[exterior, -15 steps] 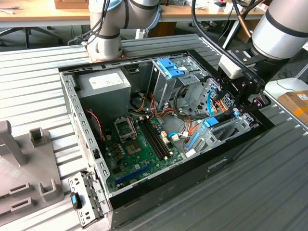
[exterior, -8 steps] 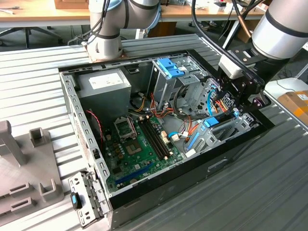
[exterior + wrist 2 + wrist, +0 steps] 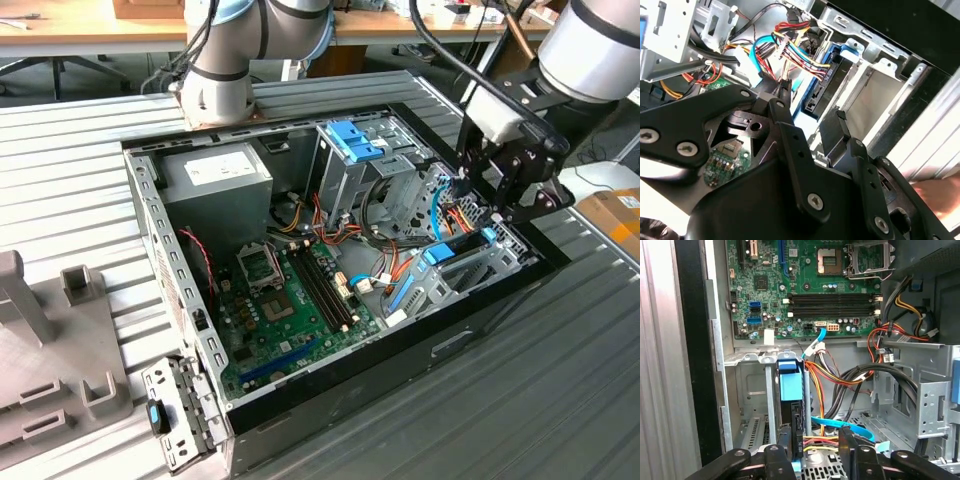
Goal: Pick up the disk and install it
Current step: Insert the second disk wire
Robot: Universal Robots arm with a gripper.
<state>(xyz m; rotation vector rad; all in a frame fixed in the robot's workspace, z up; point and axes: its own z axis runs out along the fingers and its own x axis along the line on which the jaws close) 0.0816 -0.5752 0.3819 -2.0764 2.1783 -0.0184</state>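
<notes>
The disk [image 3: 462,246] is a black drive with blue rails and blue tabs. It stands on edge in the metal bay at the exterior view's right side of the open computer case [image 3: 160,260]. In the first wrist view the disk [image 3: 791,390] shows its blue tab, with cables plugged in near its lower end. My gripper [image 3: 492,212] hovers just above the disk's far end. Its black fingers [image 3: 781,447] stand apart in both wrist views, open, with the disk [image 3: 826,82] just beyond the fingertips [image 3: 786,107] and not clamped.
Coloured cable bundles [image 3: 840,377] run right beside the disk. A tall grey cage with a blue clip [image 3: 352,140] stands mid-case, next to a grey box with a white label [image 3: 220,175] and the green motherboard [image 3: 295,300]. Outside the case are a grey fixture [image 3: 40,340] and a cardboard box [image 3: 615,215].
</notes>
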